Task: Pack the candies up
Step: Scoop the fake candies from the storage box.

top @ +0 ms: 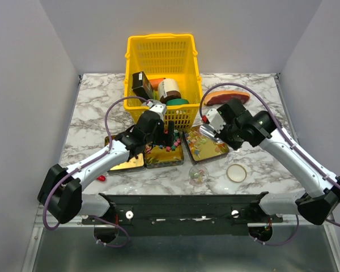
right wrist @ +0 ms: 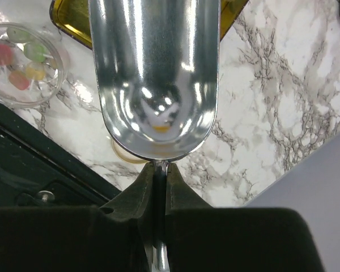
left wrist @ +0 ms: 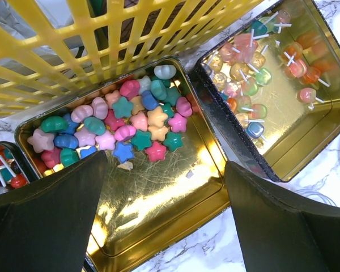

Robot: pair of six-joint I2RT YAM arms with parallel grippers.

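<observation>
Star and shell candies [left wrist: 124, 127], pink, blue, green and yellow, lie heaped at the far end of the middle gold tin [left wrist: 158, 209]. My left gripper [left wrist: 164, 218] hangs open and empty over this tin's bare near half; it also shows in the top view [top: 158, 136]. Lollipops [left wrist: 255, 62] with white sticks lie in the right tin [left wrist: 306, 141]. My right gripper [right wrist: 160, 170] is shut on the handle of a shiny metal scoop [right wrist: 153, 73], which looks empty, held over the right tin [top: 207, 146]. A clear dish [right wrist: 22, 62] holds a few candies.
A yellow basket [top: 161, 62] of groceries stands right behind the tins. A third tin [top: 127, 163] lies at the left. A round lid [top: 237, 172] and the clear dish [top: 199, 174] sit near the front. A reddish slab [top: 226, 97] lies at back right. A red candy [top: 102, 178] lies loose.
</observation>
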